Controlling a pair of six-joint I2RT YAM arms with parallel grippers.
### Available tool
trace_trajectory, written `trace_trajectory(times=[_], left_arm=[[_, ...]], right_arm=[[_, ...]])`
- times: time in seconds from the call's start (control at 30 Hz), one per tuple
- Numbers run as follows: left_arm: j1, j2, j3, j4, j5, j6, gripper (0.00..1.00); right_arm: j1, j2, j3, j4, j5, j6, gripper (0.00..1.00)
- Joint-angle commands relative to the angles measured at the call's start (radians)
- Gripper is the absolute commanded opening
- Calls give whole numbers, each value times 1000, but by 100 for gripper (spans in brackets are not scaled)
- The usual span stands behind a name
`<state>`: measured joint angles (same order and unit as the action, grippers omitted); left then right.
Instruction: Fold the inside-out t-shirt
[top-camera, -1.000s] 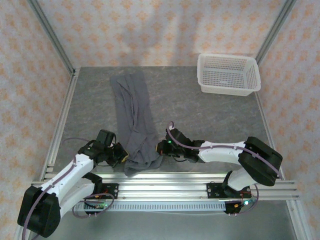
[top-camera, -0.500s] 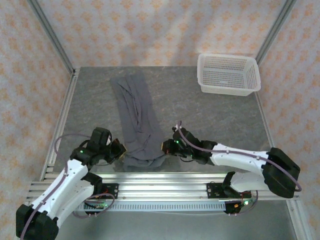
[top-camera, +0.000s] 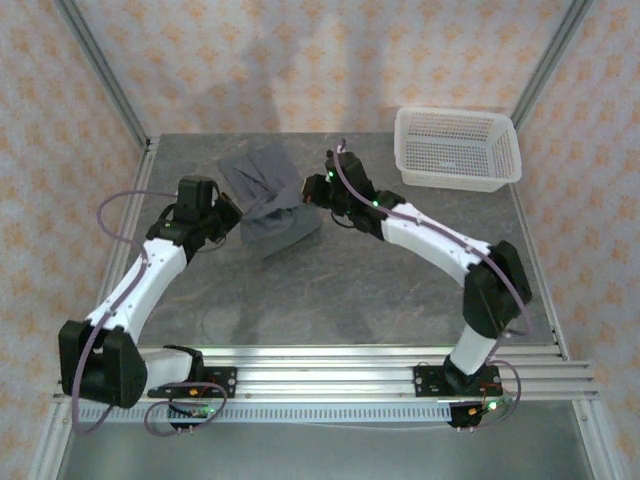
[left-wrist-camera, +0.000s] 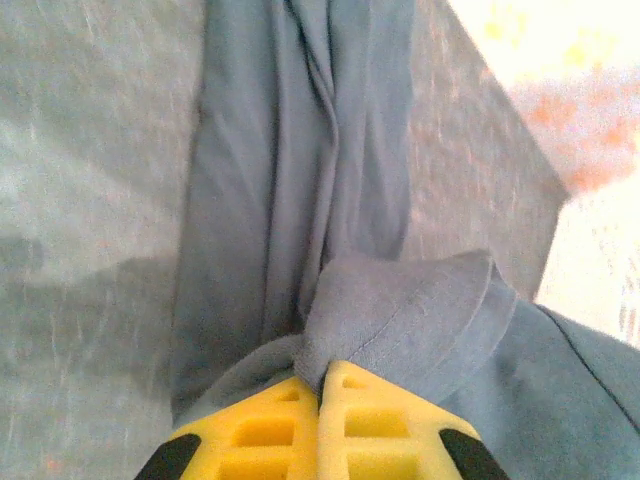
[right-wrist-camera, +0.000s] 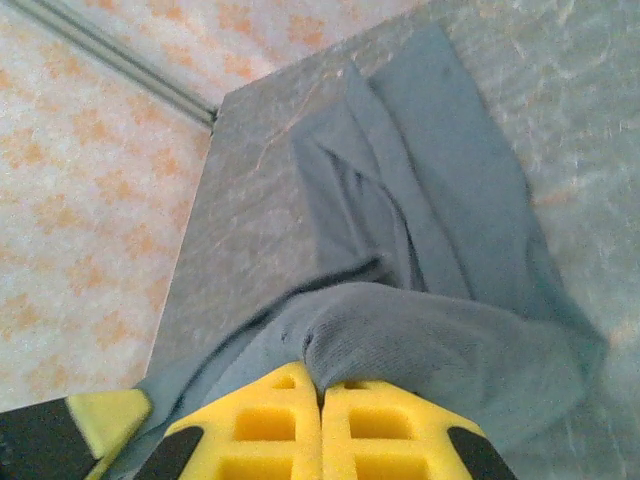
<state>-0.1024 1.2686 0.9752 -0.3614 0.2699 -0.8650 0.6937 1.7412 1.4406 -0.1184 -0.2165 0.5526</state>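
Observation:
The inside-out t-shirt (top-camera: 268, 195) is a dark slate-grey cloth, folded lengthwise into a strip and now doubled over at the back of the table. Its near end hangs lifted between both grippers. My left gripper (top-camera: 228, 210) is shut on the shirt's left corner; in the left wrist view its yellow fingers (left-wrist-camera: 290, 425) pinch a hemmed fold of the t-shirt (left-wrist-camera: 400, 310). My right gripper (top-camera: 312, 190) is shut on the right corner, and in the right wrist view the fabric (right-wrist-camera: 420, 330) bunches over its yellow fingers (right-wrist-camera: 370, 425). The lower layer (right-wrist-camera: 420, 190) lies flat beneath.
A white mesh basket (top-camera: 458, 148) stands at the back right of the grey table (top-camera: 380, 290). Aluminium frame rails (top-camera: 330, 365) run along the near edge and the left side (top-camera: 125, 240). Patterned walls close in the back and sides.
Both grippers have carried the shirt's near end from the front edge up and away to the back of the table, doubling the strip over itself. Both arms are now stretched far forward.

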Motion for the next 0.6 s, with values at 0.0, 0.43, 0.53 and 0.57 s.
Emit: trace_trajectory(times=[0.0, 0.43, 0.53, 0.57], left_arm=[[53, 63, 94, 127, -71, 19, 0], [165, 504, 393, 140, -4, 44, 0], [184, 590, 474, 108, -23, 64, 0], [194, 615, 499, 107, -17, 61, 0]], right_arm=[[-37, 88, 134, -9, -36, -61, 0], [-105, 541, 680, -103, -156, -75, 0], [-108, 657, 843, -159, -144, -85, 0], [-112, 696, 902, -181, -136, -89, 0]])
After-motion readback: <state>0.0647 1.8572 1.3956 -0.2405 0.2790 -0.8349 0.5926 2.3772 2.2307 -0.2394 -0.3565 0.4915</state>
